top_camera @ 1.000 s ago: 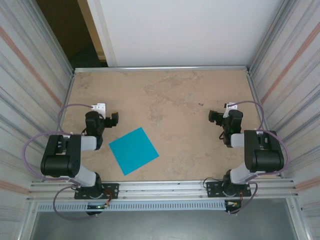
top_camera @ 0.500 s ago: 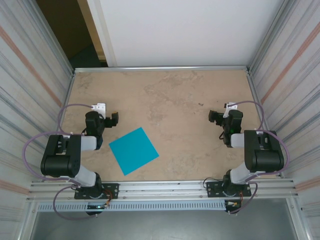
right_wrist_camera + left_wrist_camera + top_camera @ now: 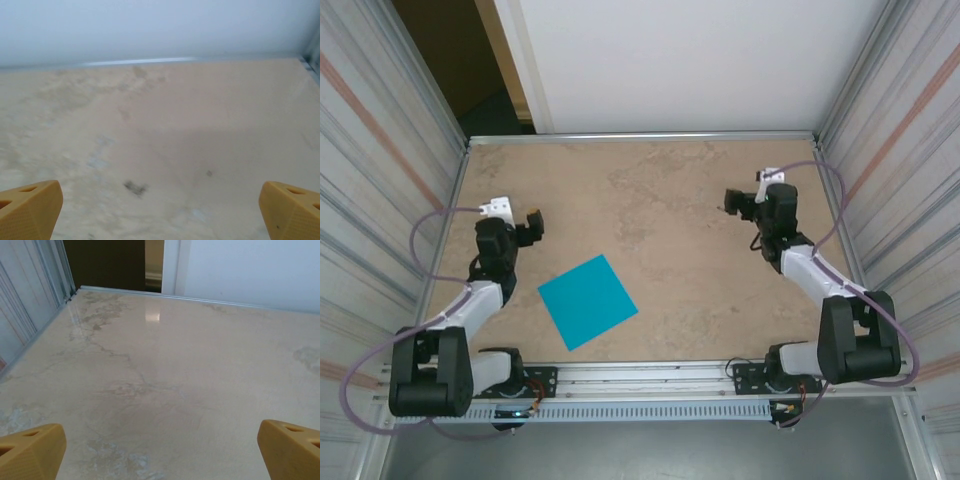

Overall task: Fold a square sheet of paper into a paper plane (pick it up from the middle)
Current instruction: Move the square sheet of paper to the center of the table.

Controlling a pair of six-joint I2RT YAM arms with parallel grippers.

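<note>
The square sheet of paper (image 3: 587, 301) is teal-blue and lies flat on the tan table, turned like a diamond, near the front left. My left gripper (image 3: 531, 226) hangs above the table behind and to the left of the sheet, open and empty. In the left wrist view its yellow fingertips (image 3: 33, 450) stand far apart at the bottom corners, over bare table. Far off at the right, my right gripper (image 3: 735, 200) is open and empty too. The right wrist view has its yellow fingertips (image 3: 30, 207) wide apart above bare table.
The tan marbled table (image 3: 650, 200) is walled by ribbed metal panels (image 3: 390, 170) at left and right and a white wall (image 3: 690, 60) at the back. A dark opening (image 3: 450, 60) sits at the back left corner. An aluminium rail (image 3: 650, 378) runs along the front edge.
Both arms have stretched out from their folded poses. The left gripper moved back and left, the right gripper moved back and left. The sheet has not moved.
</note>
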